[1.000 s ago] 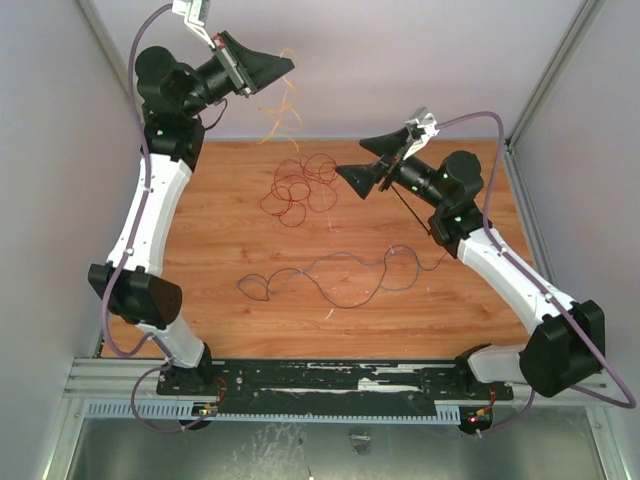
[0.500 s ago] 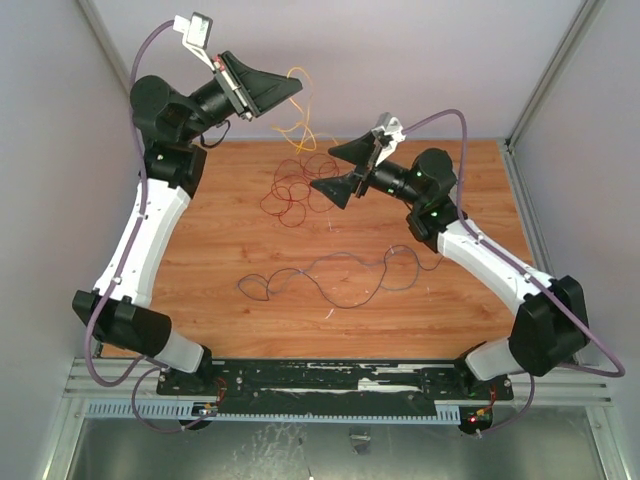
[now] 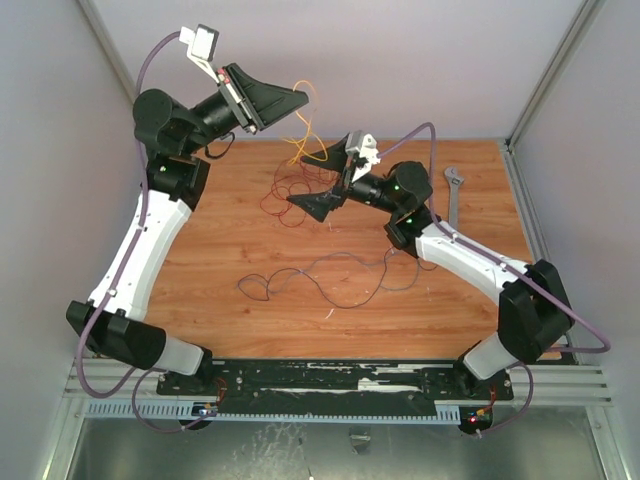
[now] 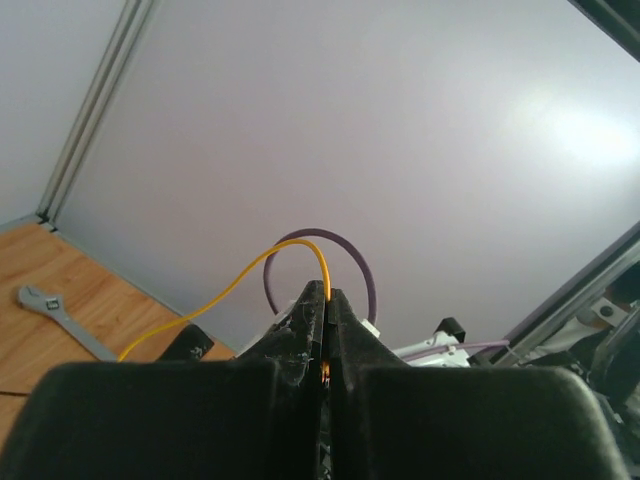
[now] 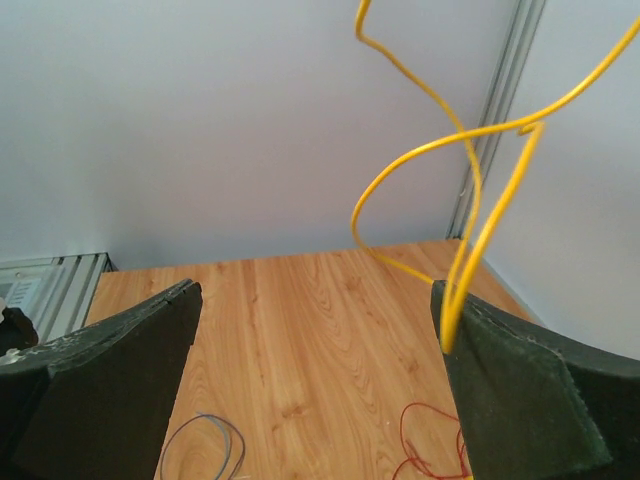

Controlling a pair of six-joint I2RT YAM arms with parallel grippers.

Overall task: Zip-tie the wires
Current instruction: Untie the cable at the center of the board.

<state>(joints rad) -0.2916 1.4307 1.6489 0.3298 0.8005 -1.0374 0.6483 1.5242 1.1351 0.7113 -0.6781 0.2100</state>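
Overhead: the left gripper [image 3: 298, 98], upper left of frame, has moved down a little in the picture. It stays clenched on a thin yellow-orange wire [image 3: 305, 140] dangling over the far edge of the wooden tabletop [image 3: 220, 250]. The right gripper [image 3: 322, 190] has swung left from centre-right, jaws spread wide and empty. It's now just beside the tangle of thin red wires [image 3: 285, 190], upper centre. That swing uncovers a silver adjustable wrench [image 3: 452, 192], upper right. The long purplish-grey wire [image 3: 330, 275] hasn't moved, mid-table.

Left wrist: left gripper [image 4: 325, 300] pinched tight, yellow-orange wire [image 4: 250, 290] arcing out of the seam.

Right wrist: right gripper [image 5: 315, 295] released. The yellow-orange wire [image 5: 450, 150] hangs between the fingers, close to the right-hand finger [image 5: 520, 390].

My read: it's lining up to take that strand. Bundling has barely started, and I can't spot the black zip tie in any view.
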